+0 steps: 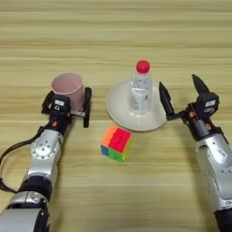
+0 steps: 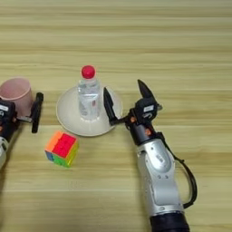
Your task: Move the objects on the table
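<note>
Left eye view coverage begins at the left, where the pale pink cup [image 1: 67, 87] is seen upright on the wooden table [image 1: 136, 27]. It is flanked by the left gripper [image 1: 68, 106], whose fingers are spread: one black finger [image 1: 87, 107] is seen just to the right of the cup, while the other is largely hidden on the cup's left side. Whether the cup is actually touched by the fingers cannot be told.

Nearer the robot and to the right, the multicoloured puzzle cube [image 1: 116, 143] is found lying alone on the table, apart from both grippers.

Beyond it, a round cream plate [image 1: 118, 113] is occupied by the small clear water bottle [image 1: 140, 90], which is stood upright with its red cap on.

At the right, the right gripper [image 1: 181, 94] is held spread wide and grasping nothing; its left finger [image 1: 166, 99] is placed over the plate's right rim, just beside the bottle.
</note>
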Robot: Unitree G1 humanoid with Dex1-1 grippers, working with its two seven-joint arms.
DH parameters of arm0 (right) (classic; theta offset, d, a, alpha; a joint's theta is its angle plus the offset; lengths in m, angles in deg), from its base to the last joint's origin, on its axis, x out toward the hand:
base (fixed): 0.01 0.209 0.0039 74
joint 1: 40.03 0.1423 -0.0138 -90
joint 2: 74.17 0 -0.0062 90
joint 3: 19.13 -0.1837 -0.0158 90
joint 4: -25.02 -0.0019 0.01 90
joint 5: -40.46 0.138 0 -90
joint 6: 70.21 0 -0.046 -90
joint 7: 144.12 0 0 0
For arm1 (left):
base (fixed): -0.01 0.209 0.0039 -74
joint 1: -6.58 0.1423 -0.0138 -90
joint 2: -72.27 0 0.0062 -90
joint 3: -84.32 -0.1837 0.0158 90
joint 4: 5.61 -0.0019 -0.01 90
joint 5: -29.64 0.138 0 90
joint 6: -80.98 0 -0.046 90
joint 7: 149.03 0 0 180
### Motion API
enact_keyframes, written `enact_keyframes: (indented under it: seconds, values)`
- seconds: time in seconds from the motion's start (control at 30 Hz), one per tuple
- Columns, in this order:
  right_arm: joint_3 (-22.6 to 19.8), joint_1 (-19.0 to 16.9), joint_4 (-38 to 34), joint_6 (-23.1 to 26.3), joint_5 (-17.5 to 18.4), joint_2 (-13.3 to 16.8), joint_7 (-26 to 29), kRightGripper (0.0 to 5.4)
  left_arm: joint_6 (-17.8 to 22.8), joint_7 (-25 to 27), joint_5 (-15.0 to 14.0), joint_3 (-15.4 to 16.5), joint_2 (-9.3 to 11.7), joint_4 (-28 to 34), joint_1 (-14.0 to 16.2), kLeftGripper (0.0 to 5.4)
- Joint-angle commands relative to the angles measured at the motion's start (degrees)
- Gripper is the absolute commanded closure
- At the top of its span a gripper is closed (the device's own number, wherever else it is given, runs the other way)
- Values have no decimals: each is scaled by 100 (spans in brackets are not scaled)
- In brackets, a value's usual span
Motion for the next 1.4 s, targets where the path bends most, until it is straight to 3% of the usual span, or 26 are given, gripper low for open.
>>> enact_keyframes:
  seconds: [0.03, 0.27, 0.53, 1.13, 1.4]
  values:
    - [184, -15, 47, 103, -69, -50, 86, 0, 89, 23, 50, -36, -8, 140, 83, 3]
    - [460, 61, 305, 120, -207, -106, 173, 0, 120, 6, 43, -55, -2, 221, 116, 3]
    - [672, 448, 875, 71, -439, -173, 219, 0, 115, -35, 43, -37, 4, 201, 122, 3]
    - [381, 1627, 2389, -5, -443, -441, 138, 0, 122, -86, 31, -25, -18, 291, 247, 3]
    - [386, 1929, 2741, 16, -463, -644, 145, 0, 130, -103, 28, -34, -16, 323, 273, 3]
